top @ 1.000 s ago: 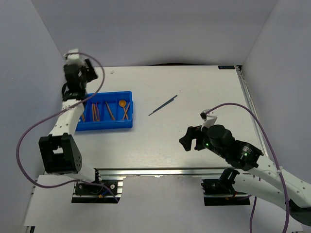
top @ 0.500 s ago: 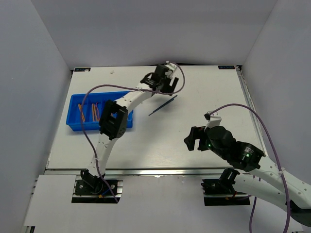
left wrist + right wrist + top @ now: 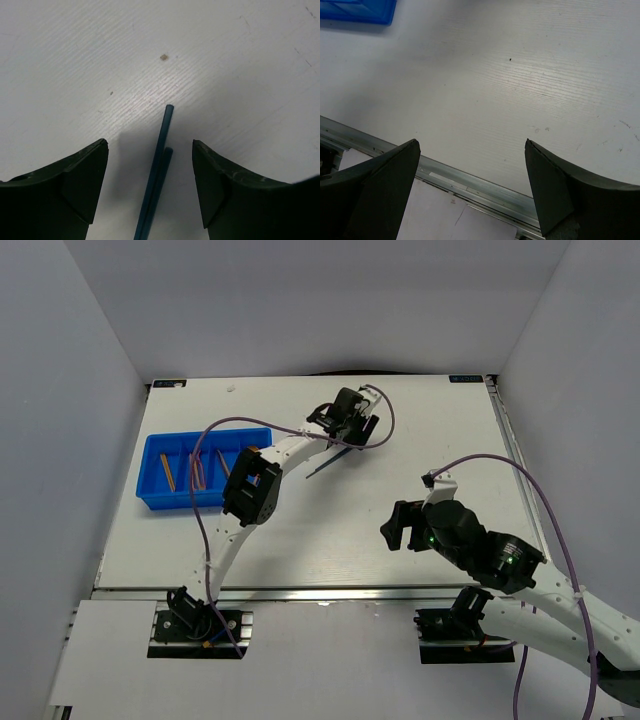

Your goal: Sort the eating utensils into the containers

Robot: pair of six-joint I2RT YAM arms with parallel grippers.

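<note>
Right wrist view: the right gripper [image 3: 471, 145] hangs over bare counter just inside the metal rail [image 3: 460, 182] at the near edge, fingers spread and holding nothing. Farther in, by the left edge, the blue tray [image 3: 160, 504] has orange utensils [image 3: 196, 470] lying in its compartments. Past the counter's middle, toward the far edge, the dark blue stick [image 3: 165, 127] lies flat. It seems to be a thin pair side by side, framed between the parted fingers of the left gripper [image 3: 150, 150]. It looks light, stiff and slick, and it sits flush on the surface, so a pinch across the shaft near this end seems best. Nothing crowds it. The left arm's purple cable [image 3: 215, 425] crosses above the tray.
</note>
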